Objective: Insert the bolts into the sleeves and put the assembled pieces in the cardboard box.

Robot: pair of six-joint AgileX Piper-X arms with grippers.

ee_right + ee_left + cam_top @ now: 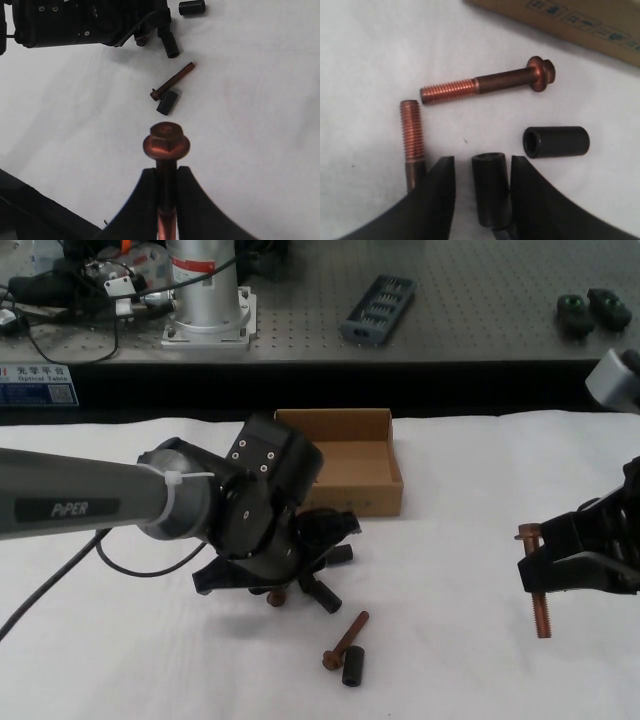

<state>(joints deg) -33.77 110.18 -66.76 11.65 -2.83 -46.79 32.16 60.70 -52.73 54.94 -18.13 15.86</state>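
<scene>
Clamps a bolt [166,142] by the shank in the right gripper [165,172], head up, well apart from the box [370,495]. Straddles a sleeve [490,195] on the cloth [370,50] near the box with the left gripper [482,160], fingers [435,200] narrow, perhaps not yet pinching. Should handle as light, stiff, smooth metal, prone to rolling; best taken across the middle, bore left free.

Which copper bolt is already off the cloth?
The copper flanged bolt clamped in the right gripper, hanging head-up; the other bolts lie flat on the white cloth.
</scene>
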